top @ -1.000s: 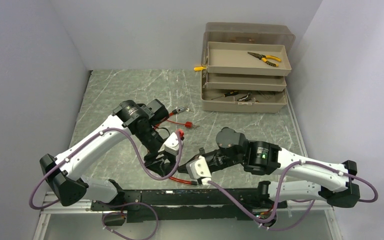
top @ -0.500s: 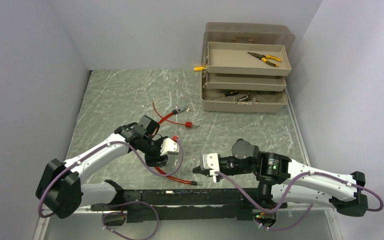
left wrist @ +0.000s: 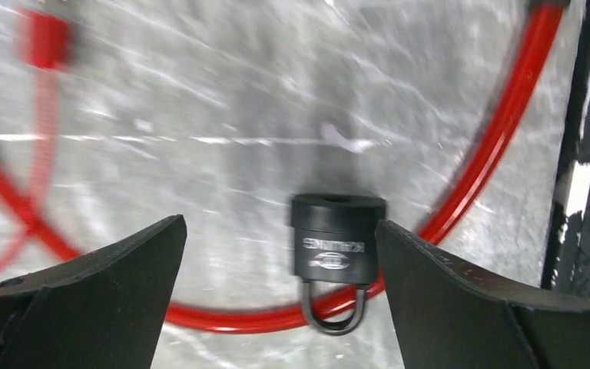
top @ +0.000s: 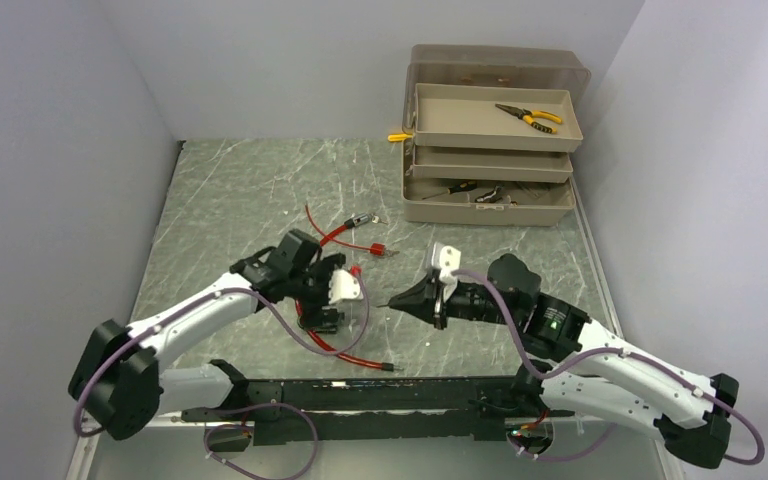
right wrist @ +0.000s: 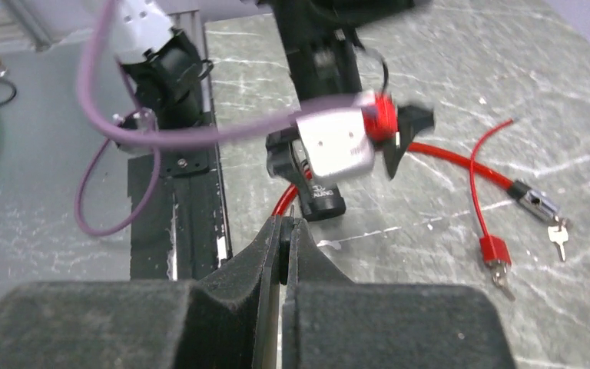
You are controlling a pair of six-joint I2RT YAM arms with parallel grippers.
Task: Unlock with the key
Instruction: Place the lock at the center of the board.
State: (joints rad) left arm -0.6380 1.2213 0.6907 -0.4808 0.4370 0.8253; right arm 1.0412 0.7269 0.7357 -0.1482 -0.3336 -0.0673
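My left gripper (left wrist: 280, 231) is spread wide and holds nothing. The black block-shaped padlock (left wrist: 338, 242) lies on the grey marbled tabletop (left wrist: 200, 115) between its fingers, close to the right-hand one, and I can't tell if they touch. The steel shackle points back toward the wrist and is hooked round the red plastic-coated cable (left wrist: 499, 146). Pale lettering runs across the padlock's face, too blurred for me to read. My right gripper (right wrist: 284, 223) has its jaws pressed together on a thin dark sliver (right wrist: 293, 209); I can't confirm it is the key. The padlock sits well below and beyond those tips.
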